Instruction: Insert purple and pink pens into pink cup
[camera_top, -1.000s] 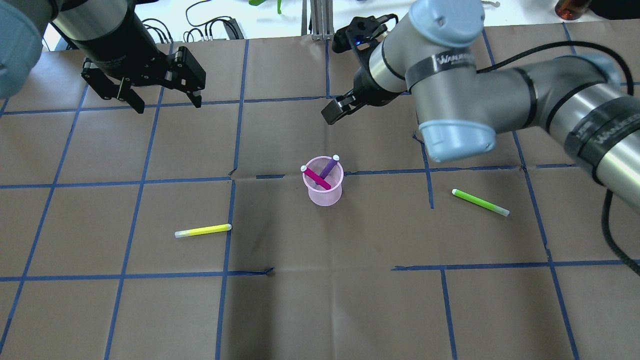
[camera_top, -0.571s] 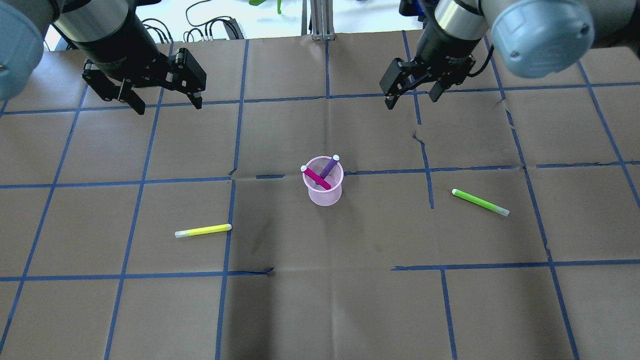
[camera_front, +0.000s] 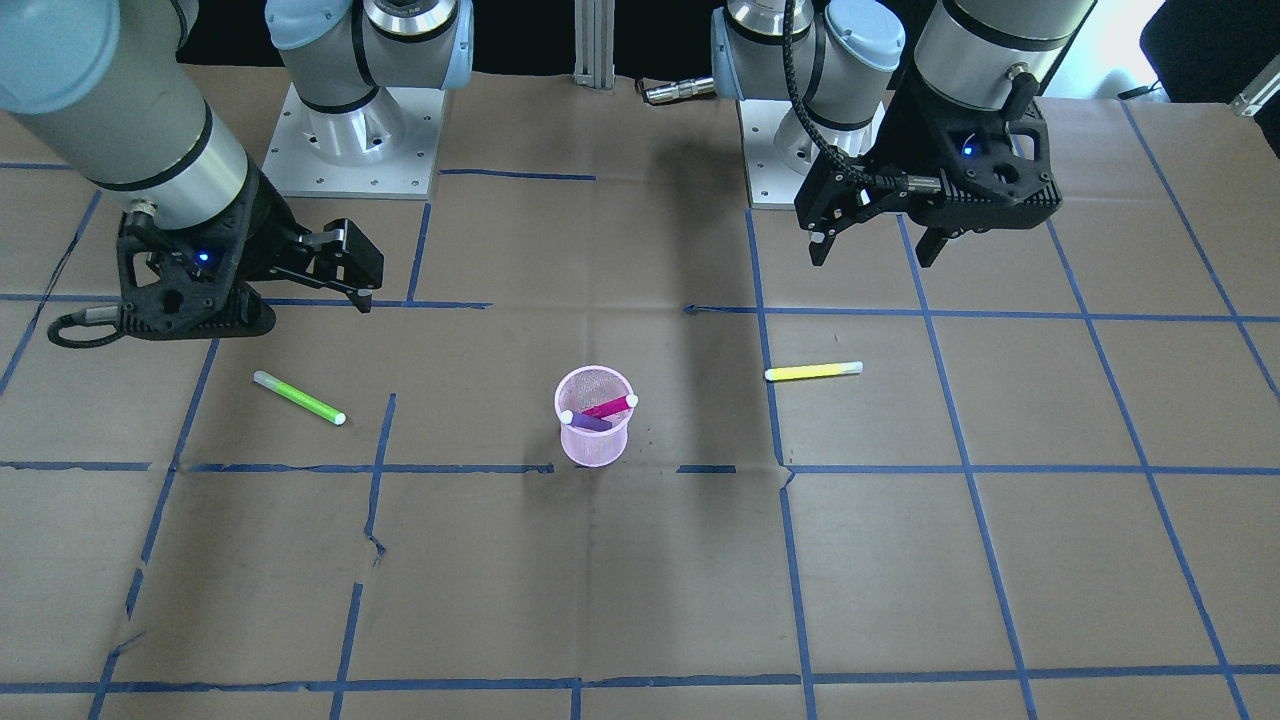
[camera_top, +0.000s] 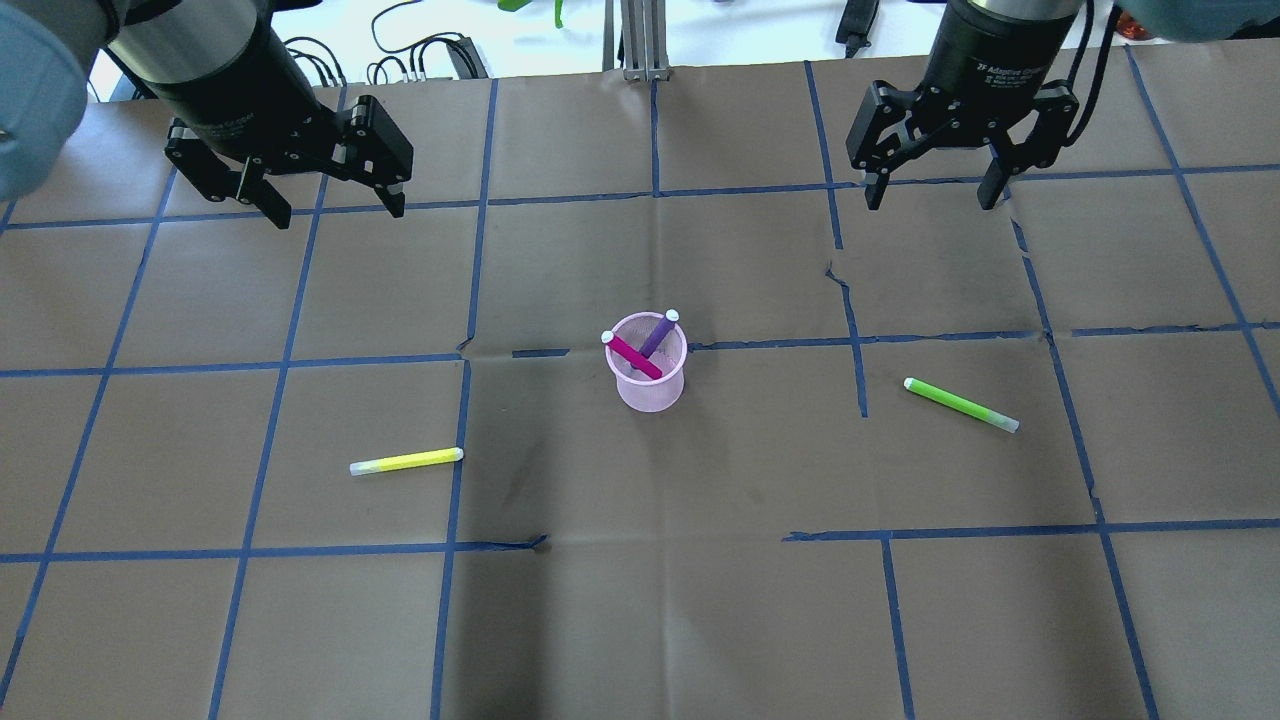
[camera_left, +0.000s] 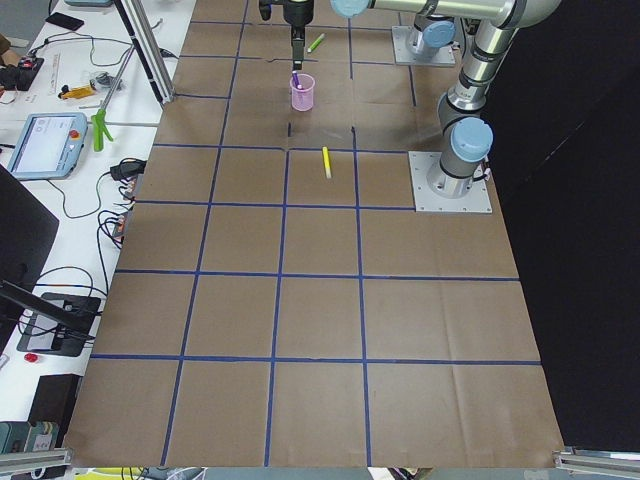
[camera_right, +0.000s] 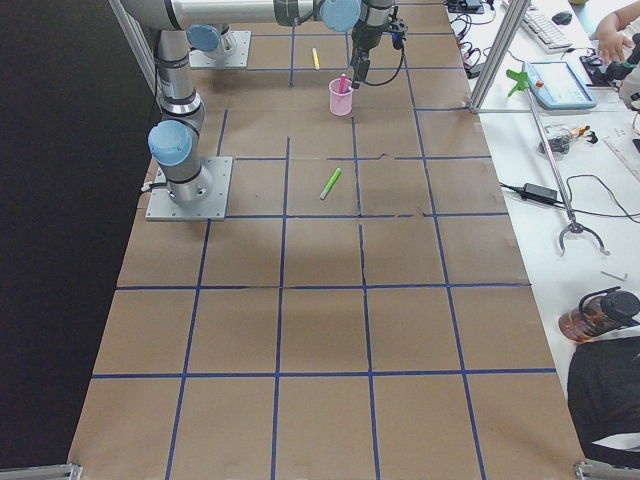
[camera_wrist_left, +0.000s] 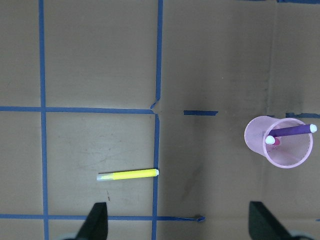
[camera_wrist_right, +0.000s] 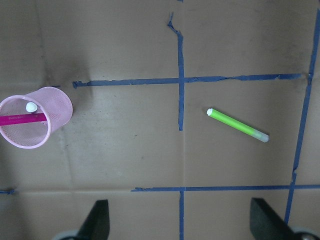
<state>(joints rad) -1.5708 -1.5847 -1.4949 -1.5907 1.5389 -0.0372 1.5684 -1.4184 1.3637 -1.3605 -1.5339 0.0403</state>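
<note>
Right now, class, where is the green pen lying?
In the overhead view the green pen lies flat on the table, on the robot's right, apart from the pink cup and nearer the camera than the right tool.

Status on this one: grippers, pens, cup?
Left gripper open, right gripper open, empty. Purple pen, pink pen in pink cup. Yellow pen, green pen lie clear.

1. Fine mesh pattern on the pink cup (camera_top: 650, 392), pale pink all over.
2. The purple pen (camera_top: 657, 336) is violet and the pink pen (camera_top: 634, 357) magenta, both white-tipped.
3. The yellow pen (camera_top: 406, 461) and green pen (camera_top: 960, 404) are bright, with pale ends.
4. The table (camera_top: 640, 620) is brown paper with a blue tape (camera_top: 200, 369) grid.
5. My left gripper (camera_top: 338, 210) and right gripper (camera_top: 934, 200) are black.
</note>
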